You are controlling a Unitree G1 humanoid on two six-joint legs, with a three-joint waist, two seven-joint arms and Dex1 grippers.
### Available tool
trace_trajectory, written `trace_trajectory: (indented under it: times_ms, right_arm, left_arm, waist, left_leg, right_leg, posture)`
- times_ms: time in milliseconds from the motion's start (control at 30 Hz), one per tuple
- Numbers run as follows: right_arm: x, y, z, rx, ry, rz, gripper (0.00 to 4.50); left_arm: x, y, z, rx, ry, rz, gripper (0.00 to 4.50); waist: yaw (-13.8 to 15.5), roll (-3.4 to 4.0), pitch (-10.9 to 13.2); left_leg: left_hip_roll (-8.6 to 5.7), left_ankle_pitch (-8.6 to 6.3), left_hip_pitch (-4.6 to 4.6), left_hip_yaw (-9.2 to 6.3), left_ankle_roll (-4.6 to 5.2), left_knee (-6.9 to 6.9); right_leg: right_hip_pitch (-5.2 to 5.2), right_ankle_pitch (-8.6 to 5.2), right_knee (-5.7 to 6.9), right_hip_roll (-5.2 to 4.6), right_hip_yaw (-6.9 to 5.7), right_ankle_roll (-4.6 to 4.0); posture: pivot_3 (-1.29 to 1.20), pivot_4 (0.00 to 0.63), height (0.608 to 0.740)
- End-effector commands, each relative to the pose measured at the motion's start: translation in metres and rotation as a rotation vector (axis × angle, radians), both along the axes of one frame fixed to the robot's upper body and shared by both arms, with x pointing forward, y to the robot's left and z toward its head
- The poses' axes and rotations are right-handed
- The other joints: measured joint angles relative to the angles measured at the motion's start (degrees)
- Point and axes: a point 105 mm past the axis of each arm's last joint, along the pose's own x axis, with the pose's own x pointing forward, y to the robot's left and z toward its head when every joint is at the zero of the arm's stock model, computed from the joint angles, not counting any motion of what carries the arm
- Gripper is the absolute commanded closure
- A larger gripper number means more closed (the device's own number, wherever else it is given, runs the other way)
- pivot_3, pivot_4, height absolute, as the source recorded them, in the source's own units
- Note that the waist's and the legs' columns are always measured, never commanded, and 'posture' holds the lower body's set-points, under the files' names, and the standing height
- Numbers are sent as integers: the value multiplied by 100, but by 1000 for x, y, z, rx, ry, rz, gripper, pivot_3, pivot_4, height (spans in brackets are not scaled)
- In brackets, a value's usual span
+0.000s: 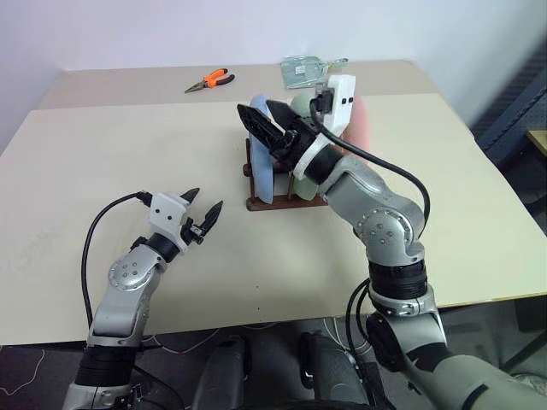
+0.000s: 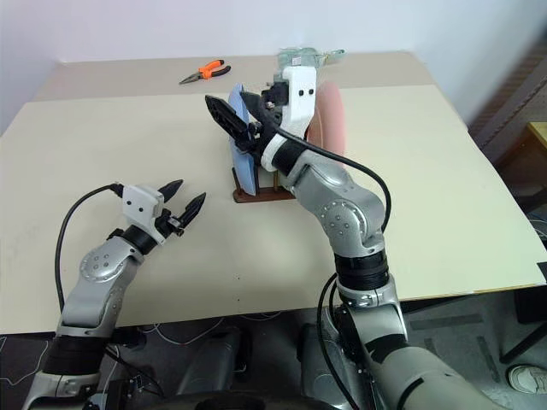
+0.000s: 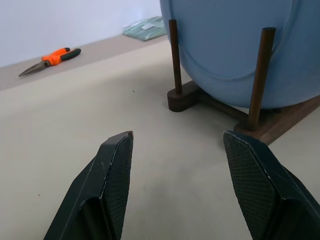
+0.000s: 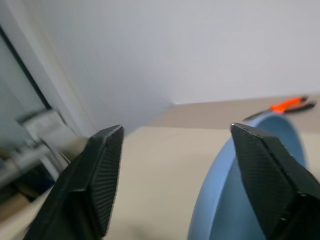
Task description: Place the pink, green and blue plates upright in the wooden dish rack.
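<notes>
**Three plates stand in the rack; both claws open and empty**

Your wooden dish rack (image 1: 286, 202) sits near the middle of the beige table (image 1: 120, 154). The blue plate (image 1: 261, 162) stands upright in it at the end nearest your left side, held between thin dark pegs. Behind it the green plate (image 1: 301, 104) is mostly hidden by your right arm; you see just a pale green edge. The pink plate (image 2: 329, 120) stands at the rack's right end, and its lower part is covered by the same arm, so you cannot tell which pegs hold either of these two.

Your right claw (image 1: 262, 122) hangs just above the top rim of the blue plate, fingers spread apart and gripping nothing. From the right wrist view, the blue rim curves up beside one finger (image 4: 272, 175); whether they touch is hard to make out.

Your left claw (image 1: 202, 214) hovers low over the table, near the rack's left end, fingers parted and empty.

Orange-handled pliers (image 1: 210, 81) lie at the table's far side, well apart from the rack. Beside them a clear packet (image 1: 304, 70) lies partly behind the right wrist.
</notes>
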Motion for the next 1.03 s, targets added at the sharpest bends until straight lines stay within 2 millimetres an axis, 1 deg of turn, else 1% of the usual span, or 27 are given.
trace_trajectory:
  times_ms: [33,67,100,133,167,200,233,267,300,333,367,400,433,467,500,533,567,600,633,667,700,733,867,1033]
  right_arm:
    - [-9,-6,40,-73,-262,-80,980]
    - [-8,-11,46,-95,-314,-118,980]
    - [-5,-21,56,-115,-382,-185,980]
    - [-2,-36,67,-130,-449,-267,980]
    - [0,-47,74,-139,-495,-321,980]
    - [5,-65,82,-146,-531,-410,980]
    - [14,-97,85,-154,-527,-545,980]
    - [20,-120,87,-158,-521,-636,980]
    - [26,-149,82,-183,-496,-744,980]
    - [32,-172,74,-221,-463,-821,980]
    - [36,-199,56,-286,-407,-896,980]
    - [39,-221,38,-336,-350,-945,980]
    - [39,-233,27,-364,-315,-968,980]
    - [40,-246,5,-419,-253,-968,980]
    - [40,-253,-17,-467,-185,-946,980]
    - [39,-259,-32,-500,-140,-929,980]
    - [38,-259,-57,-546,-61,-874,980]
    - [36,-258,-71,-570,-13,-836,980]
    - [31,-254,-91,-597,25,-776,980]
    - [25,-247,-105,-612,44,-722,980]
    - [21,-243,-114,-626,47,-697,980]
    - [19,-242,-118,-636,48,-684,980]
    - [19,-238,-124,-592,67,-672,980]
    - [27,-244,-122,-582,74,-710,980]
  left_arm:
    - [-3,-2,9,0,-38,-6,1569]
    - [-2,-2,9,0,-38,-4,1569]
    - [-2,-1,8,3,-39,1,1569]
    - [-1,1,8,8,-40,13,1569]
    - [-1,1,7,11,-42,20,1569]
    - [0,4,7,16,-44,32,1569]
    - [1,8,7,21,-50,53,1569]
    - [2,11,8,25,-55,67,1569]
    - [3,14,8,32,-60,85,1569]
    - [4,16,8,35,-62,98,1569]
    - [5,18,6,39,-60,107,1569]
    - [6,20,5,41,-58,111,1569]
    - [6,21,4,42,-57,113,1569]
    - [7,20,2,45,-53,111,1569]
    - [7,19,0,48,-51,110,1569]
    - [8,18,-1,51,-49,109,1569]
    - [9,18,-3,53,-48,109,1569]
    - [9,18,-3,54,-48,110,1569]
    - [9,20,-4,58,-45,116,1569]
    - [8,23,-5,66,-39,123,1569]
    - [7,26,-7,74,-33,131,1569]
    - [7,27,-8,79,-30,135,1569]
    - [3,34,-11,92,-16,153,1569]
    - [2,35,-11,81,-19,174,1569]
  waist:
    - [2,0,0]
    - [3,0,0]
    - [5,0,0]
    - [7,0,0]
    - [16,-1,0]
    - [25,-1,0]
    - [34,-2,0]
    - [46,-5,-2]
    - [54,-5,-2]
    - [67,-5,-3]
    - [93,-9,-5]
    - [107,-10,-5]
    - [122,-9,-5]
    - [124,-8,-5]
    - [114,-6,-3]
    - [92,0,-1]
    - [59,5,1]
    - [30,12,4]
    - [8,15,6]
    - [3,15,4]
    - [-1,15,5]
    - [-9,17,6]
    - [-2,22,8]
    - [34,22,8]
  left_leg:
    - [0,0,0,1,0,1]
    - [0,0,0,1,0,2]
    - [0,0,0,1,0,2]
    - [0,0,0,1,0,2]
    - [-1,0,0,1,0,2]
    - [-1,0,0,1,0,3]
    - [-2,0,0,1,0,4]
    - [-3,0,0,1,0,4]
    - [-3,0,1,0,0,6]
    - [-4,-1,2,-1,1,7]
    - [-6,-1,2,-1,2,7]
    - [-6,-3,3,0,5,6]
    - [-5,-5,6,1,9,6]
    - [-4,-6,8,7,11,5]
    - [-3,-7,8,12,12,4]
    - [-1,-7,10,15,12,4]
    - [1,-7,14,20,13,4]
    - [1,-6,17,22,13,5]
    - [3,-6,19,23,14,7]
    - [4,-6,22,25,14,7]
    - [8,-6,28,25,14,7]
    - [17,-7,36,26,15,7]
    - [23,-6,40,33,15,12]
    - [27,-7,38,33,14,16]
  right_leg:
    - [0,0,0,0,0,0]
    - [0,0,0,1,0,0]
    - [0,0,0,1,-1,0]
    - [1,0,0,2,0,1]
    - [2,0,-1,2,-1,1]
    - [3,0,-2,2,-1,1]
    - [5,-1,-3,1,-1,1]
    - [7,-1,-4,1,-1,1]
    - [13,-1,-8,1,-2,1]
    - [18,-1,-12,1,-4,0]
    - [20,-2,-14,-1,-4,-1]
    - [25,-2,-20,-1,-3,-1]
    - [28,-4,-21,-1,-3,0]
    - [29,-4,-24,-3,-3,0]
    - [29,-3,-24,-2,-2,1]
    - [29,-3,-22,-2,-1,1]
    - [28,-3,-18,-1,2,1]
    - [29,-3,-15,-1,4,1]
    - [29,-3,-12,0,6,2]
    - [29,-3,-11,2,10,2]
    - [34,-3,-12,7,10,3]
    - [41,-3,-14,14,10,3]
    - [42,-4,-14,21,17,0]
    - [43,-8,-17,24,17,-6]
  posture:
    - [0,150,738]
    - [0,150,738]
    - [0,150,738]
    - [0,150,738]
    - [0,150,738]
    - [0,150,738]
    - [0,150,738]
    - [0,150,738]
    - [0,150,738]
    - [0,150,738]
    - [0,150,738]
    - [0,150,738]
    - [0,150,738]
    - [0,150,738]
    - [0,150,738]
    - [0,150,738]
    - [0,150,738]
    - [0,150,738]
    - [0,150,738]
    - [0,150,738]
    - [0,150,738]
    - [0,150,738]
    - [0,150,738]
    - [0,150,738]
